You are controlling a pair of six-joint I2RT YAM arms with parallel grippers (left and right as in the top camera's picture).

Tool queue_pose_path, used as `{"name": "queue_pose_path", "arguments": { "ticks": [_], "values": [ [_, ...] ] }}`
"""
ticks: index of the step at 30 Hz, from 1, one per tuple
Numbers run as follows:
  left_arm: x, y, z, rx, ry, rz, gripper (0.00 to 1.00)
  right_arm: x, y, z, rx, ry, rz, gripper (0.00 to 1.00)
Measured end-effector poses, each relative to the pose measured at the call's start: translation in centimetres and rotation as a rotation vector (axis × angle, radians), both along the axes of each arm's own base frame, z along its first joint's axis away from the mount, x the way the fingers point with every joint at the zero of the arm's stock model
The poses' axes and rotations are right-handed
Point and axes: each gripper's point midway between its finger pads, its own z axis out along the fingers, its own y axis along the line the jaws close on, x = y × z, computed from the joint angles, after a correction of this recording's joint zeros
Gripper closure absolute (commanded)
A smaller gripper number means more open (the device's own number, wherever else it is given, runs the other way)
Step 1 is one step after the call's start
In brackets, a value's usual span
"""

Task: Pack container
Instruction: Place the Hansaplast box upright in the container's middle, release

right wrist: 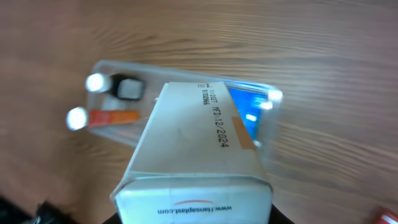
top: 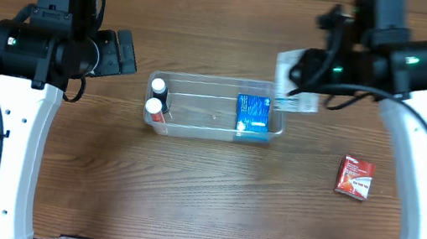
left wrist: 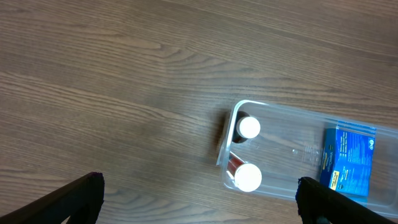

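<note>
Left hand [top: 126, 53]: released, fingers [left wrist: 74, 200] spread wide, nothing between them, hanging over bare counter [top: 186, 192] just left of the container

Container [top: 202, 109]: clear tub at counter centre, long side running left-right, resting flat

Left end of tub: two white-capped bottles [top: 157, 86] [top: 153, 106] side by side against the short wall; the nearer one shows an orange-red body in the right wrist view

Right end of tub: blue box [top: 252, 113] lying flat on the floor, touching or nearly touching the right wall

Right hand [top: 309, 79]: clenched on a white box [top: 291, 84], held above the tub's right end and far corner, tilted, printed lettering on the face toward the wrist camera [right wrist: 193, 155]; cannot tell if it touches the rim

Far right: red packet [top: 355, 176] flat on the counter, well apart from the tub
</note>
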Motion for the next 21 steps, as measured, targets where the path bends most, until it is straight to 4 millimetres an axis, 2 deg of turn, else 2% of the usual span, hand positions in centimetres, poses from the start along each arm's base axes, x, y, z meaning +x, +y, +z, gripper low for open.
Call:
{"name": "queue_pose_path", "arguments": {
  "ticks": [5, 10, 15, 21],
  "values": [
    [0.0, 0.0, 0.0, 0.0, 0.002, 0.0, 0.0, 0.2, 5.0, -0.8, 0.037, -0.005, 0.057, 0.64],
    [-0.2, 0.0, -0.1, 0.001, 0.009, 0.0, 0.0, 0.5, 8.9, -3.5, 0.054, 0.061, 0.062, 0.64],
    [-0.2, 0.0, -0.1, 0.001, 0.01, 0.0, 0.0, 0.8, 10.9, -5.7, 0.063, 0.12, 0.055, 0.65],
    [-0.2, 0.0, -0.1, 0.001, 0.01, 0.0, 0.0, 1.4, 12.1, -8.2, 0.072, 0.195, 0.0, 0.64]
  ]
}}
